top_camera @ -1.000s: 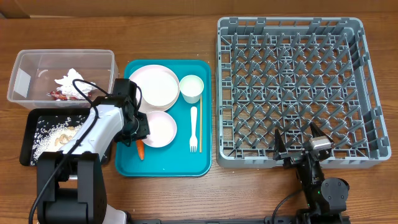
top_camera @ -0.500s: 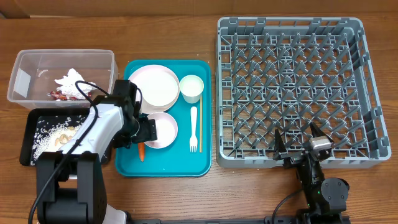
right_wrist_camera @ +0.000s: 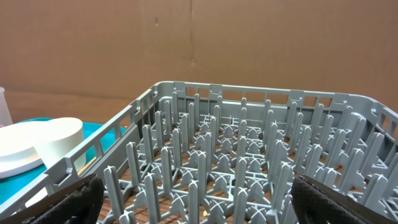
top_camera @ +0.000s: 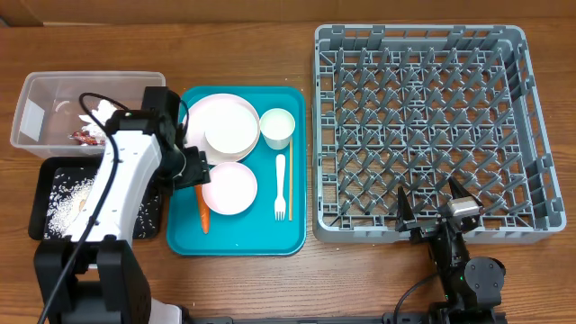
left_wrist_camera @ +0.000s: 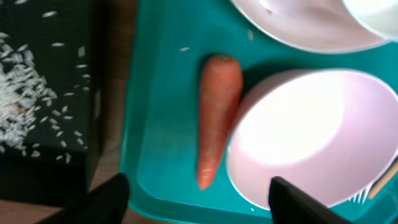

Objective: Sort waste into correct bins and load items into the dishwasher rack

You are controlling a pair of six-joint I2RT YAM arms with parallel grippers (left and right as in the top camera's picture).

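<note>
Carrot (left_wrist_camera: 217,118) lies on the teal tray (left_wrist_camera: 161,124), its side touching the pink bowl (left_wrist_camera: 311,130), a contact that only the left wrist view makes plain. Left pincer (left_wrist_camera: 202,198) hangs wide over it, empty. Overhead places the right pincer (top_camera: 435,214), also wide and empty, at the dishwasher rack's (top_camera: 418,126) near edge; rice (left_wrist_camera: 25,112) speckles the black tray (left_wrist_camera: 62,168).

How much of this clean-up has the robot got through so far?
Done: wrapper lies in the clear tub, rice in the black tray. In hand: nothing; the left jaws hang open near the carrot on the teal tray. Left: carrot, white plate, pink bowl, cup, fork, chopstick; the rack is empty.
</note>
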